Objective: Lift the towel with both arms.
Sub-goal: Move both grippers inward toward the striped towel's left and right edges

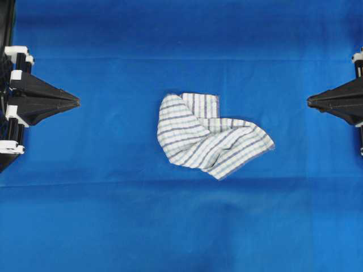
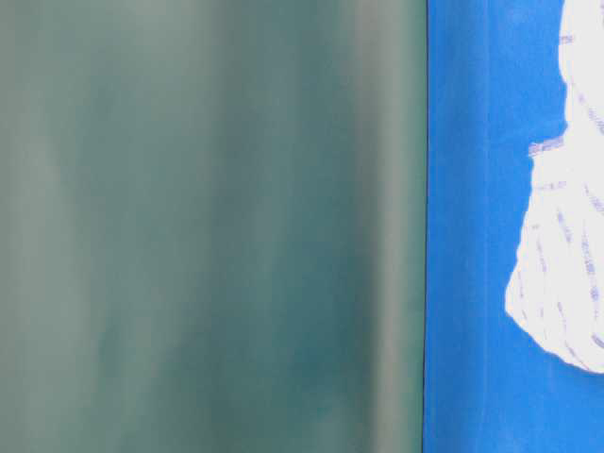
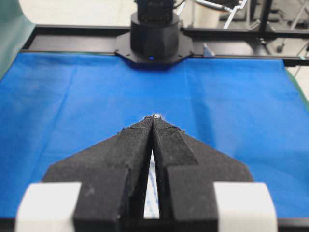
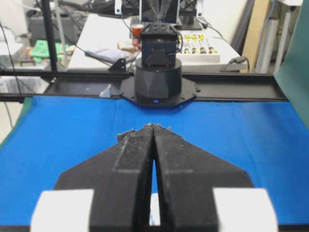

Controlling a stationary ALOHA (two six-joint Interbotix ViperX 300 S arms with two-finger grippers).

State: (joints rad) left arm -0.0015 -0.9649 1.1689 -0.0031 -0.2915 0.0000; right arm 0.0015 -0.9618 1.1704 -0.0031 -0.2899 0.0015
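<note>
The towel [image 1: 207, 136], white with thin blue and grey check stripes, lies crumpled in the middle of the blue cloth; a blurred part of the towel [image 2: 566, 236] fills the right edge of the table-level view. My left gripper [image 1: 77, 102] sits at the far left, shut with tips together, well away from the towel. My right gripper [image 1: 309, 101] sits at the far right, also shut and apart from it. In the left wrist view the left gripper [image 3: 154, 117] shows the towel [image 3: 152, 193] through the slit behind its tips. The right gripper [image 4: 153, 126] holds nothing.
A plain blue cloth [image 1: 181, 226] covers the whole table. The opposite arm's black base [image 3: 154, 36] stands at the far edge in each wrist view, the other base [image 4: 158, 77] among them. A green backdrop [image 2: 208, 226] fills the left of the table-level view.
</note>
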